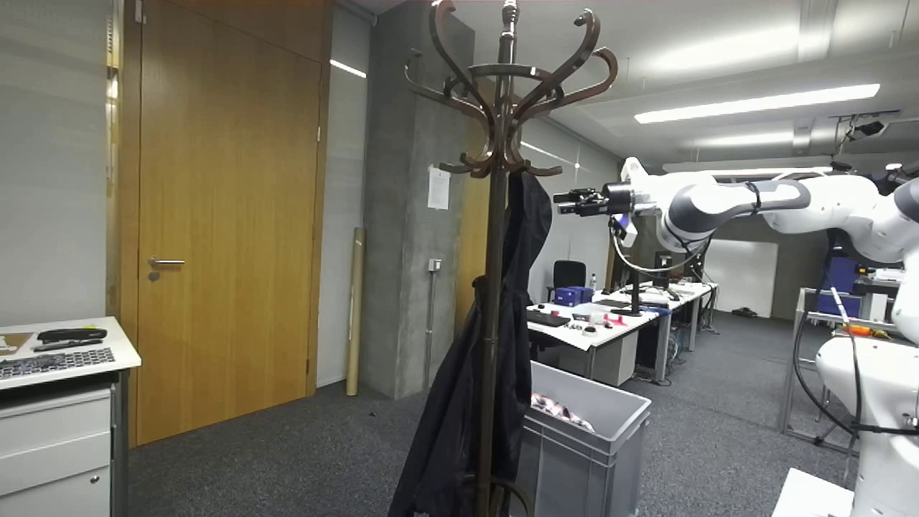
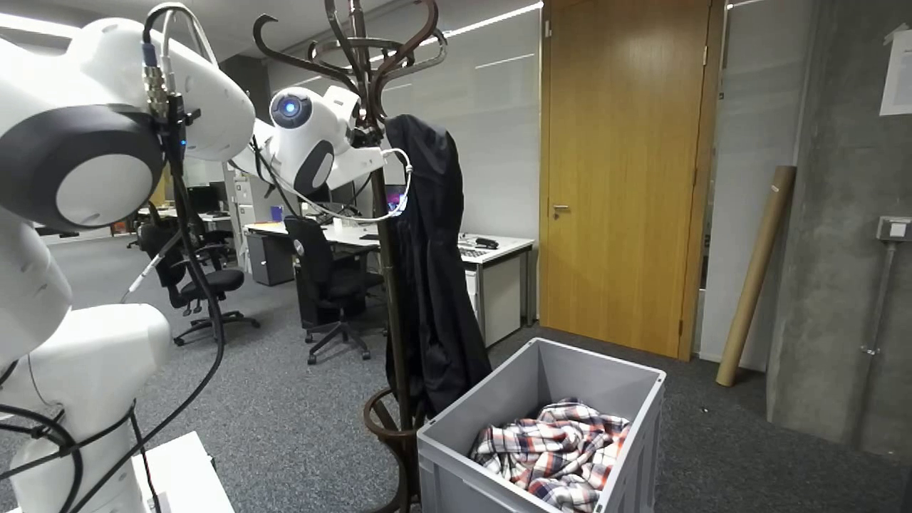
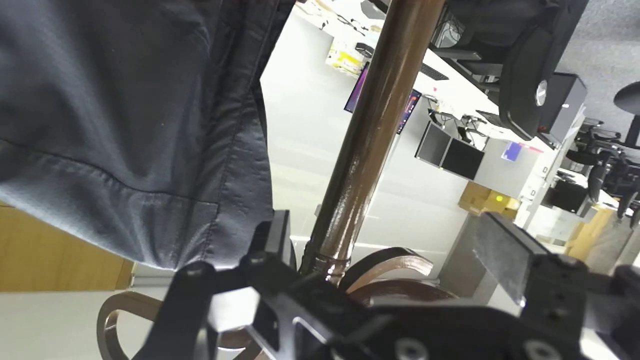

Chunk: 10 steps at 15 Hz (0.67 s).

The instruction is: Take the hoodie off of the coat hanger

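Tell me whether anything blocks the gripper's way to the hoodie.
Nothing visible stands between the gripper and the hoodie in the wrist view. The coat hanger's pole, seen there between the open jaws, might hinder closing.

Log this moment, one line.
gripper: open, nothing held | hoodie: hanging on coat hanger | gray bin: holds plaid cloth | removal: pending

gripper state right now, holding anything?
Gripper: open, holding nothing; the hoodie hangs on the coat hanger.

In an exterior view, the white arm [image 1: 836, 205] extends left, its gripper [image 1: 561, 203] roughly level, fingers [image 3: 505, 245] wide apart.
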Available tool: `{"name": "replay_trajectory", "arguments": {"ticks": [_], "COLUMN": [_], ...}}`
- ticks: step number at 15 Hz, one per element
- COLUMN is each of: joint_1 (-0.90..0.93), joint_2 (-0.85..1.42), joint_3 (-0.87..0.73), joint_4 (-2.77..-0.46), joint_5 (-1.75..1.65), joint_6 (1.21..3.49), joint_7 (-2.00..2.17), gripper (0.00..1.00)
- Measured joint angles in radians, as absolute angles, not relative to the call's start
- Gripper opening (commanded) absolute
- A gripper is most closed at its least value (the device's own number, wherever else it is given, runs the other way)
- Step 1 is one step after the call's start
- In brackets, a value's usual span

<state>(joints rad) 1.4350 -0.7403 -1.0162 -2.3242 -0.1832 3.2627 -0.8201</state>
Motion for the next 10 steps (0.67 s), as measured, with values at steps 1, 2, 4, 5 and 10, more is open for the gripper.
{"name": "replay_trajectory", "arguments": {"ticks": [1, 2, 4, 5, 10], "joint_1": [1.455, 1.474, 1.508, 1.522, 1.603], "joint_2": [-0.740, -0.740, -0.740, -0.740, -0.741], "joint_3": [-1.027, -1.037, -1.052, -1.058, -1.098], "joint_4": [-2.309, -2.295, -2.266, -2.253, -2.196], "joint_5": [-0.192, -0.201, -0.215, -0.222, -0.242], "joint_6": [3.263, 3.263, 3.263, 3.263, 3.263], "joint_7": [-0.820, -0.820, -0.820, -0.820, -0.820], "gripper": [1.00, 1.00, 1.00, 1.00, 1.00]}}
